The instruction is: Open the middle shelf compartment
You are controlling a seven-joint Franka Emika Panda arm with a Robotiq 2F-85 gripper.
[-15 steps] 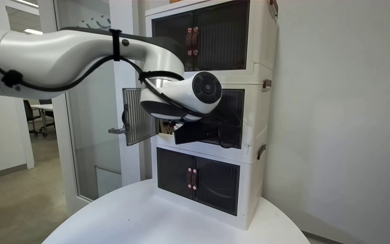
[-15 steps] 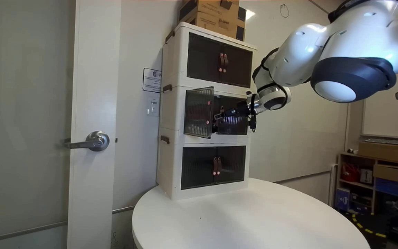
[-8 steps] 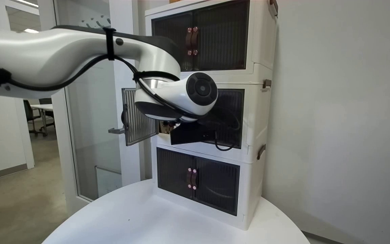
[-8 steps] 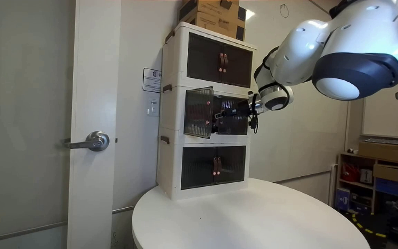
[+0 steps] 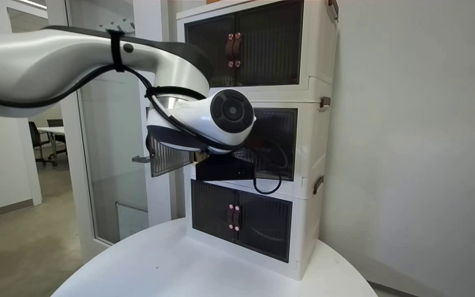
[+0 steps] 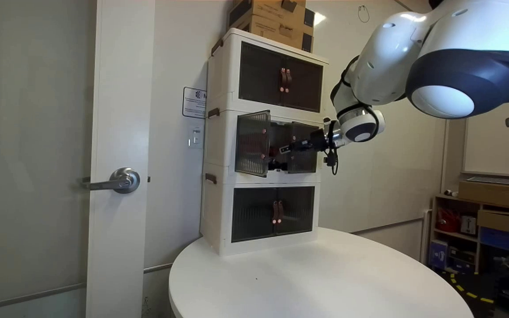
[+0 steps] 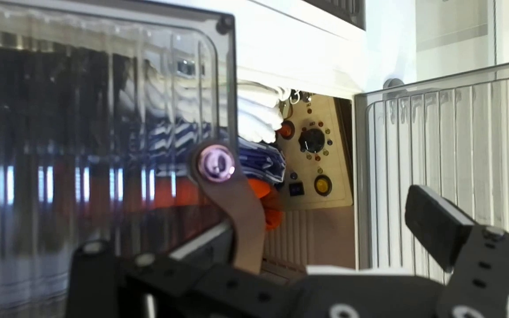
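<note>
"White-framed and smoky-doored, that middle shelf compartment (image 6: 218,140) is sitting between the top tier (image 6: 223,75) and the bottom tier (image 6: 214,212). Its left door (image 6: 251,145) is already standing well open, so which step are we watching?"

"Second half, I'm thinking. Its right door (image 6: 304,162) is standing only ajar, and the gripper (image 7: 325,212) is hanging just beside that free edge. I'm reading this as the step of drawing the right door outwards."

"Are the jaws pinching anything?"

"Not that I'm seeing; they're standing wide apart. One finger (image 7: 214,247) is sitting partly behind the right door's brown strap handle (image 7: 249,216), so it's seemingly hooking rather than gripping. Its opposite finger (image 7: 435,225) is hanging in front of the left door, seemingly apart from it. Mind you, the wrist view is showing the sides swapped."

"And where is the compartment lying from the jaws?"

"Just beyond them, on the far side, with the right door right up by that hooked finger."

"So what is the next move calling for?"

"Steady pulling, I'm guessing: towards the near side, then swinging round to the right. I'm only worrying about the strap slipping off the fingertip and leaving the door half open."
</note>
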